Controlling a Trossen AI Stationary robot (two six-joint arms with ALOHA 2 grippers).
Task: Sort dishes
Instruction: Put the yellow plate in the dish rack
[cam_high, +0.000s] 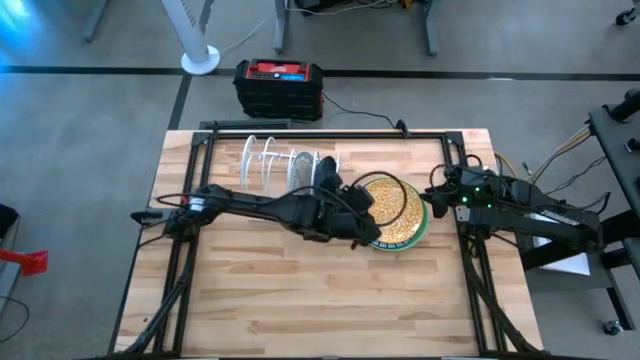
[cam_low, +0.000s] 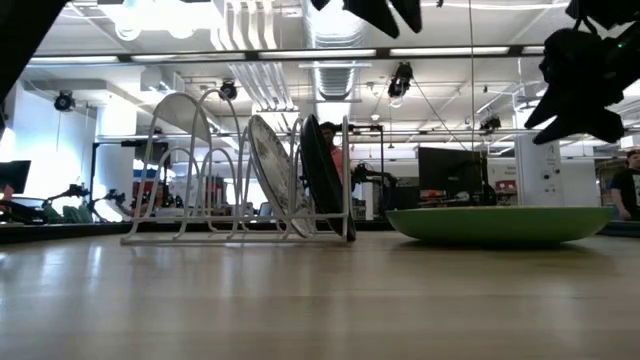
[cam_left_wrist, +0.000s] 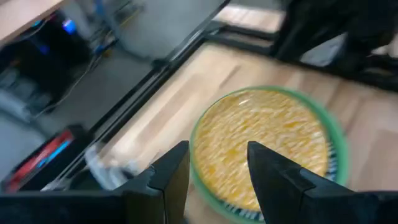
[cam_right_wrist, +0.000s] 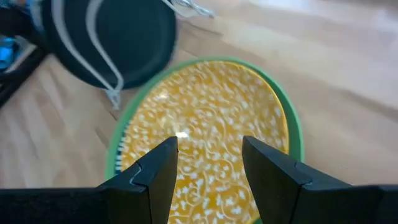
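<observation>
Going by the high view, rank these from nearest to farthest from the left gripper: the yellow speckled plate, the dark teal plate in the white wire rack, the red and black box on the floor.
1. Yellow speckled plate, right under the left gripper, on the green plate.
2. Dark teal plate, standing at the rack's right end.
3. Red and black box, on the floor beyond the table.

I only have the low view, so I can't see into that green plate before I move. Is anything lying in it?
Observer: Yes, a mustard-yellow speckled plate is stacked in the green plate.
Operator: Where is the left end effector?
Observer: The left end effector hangs open above that plate's edge, on the side toward the wire rack.
Operator: And the right one?
Observer: The right end effector is open too, above the same plate from the opposite side, holding nothing.
</observation>
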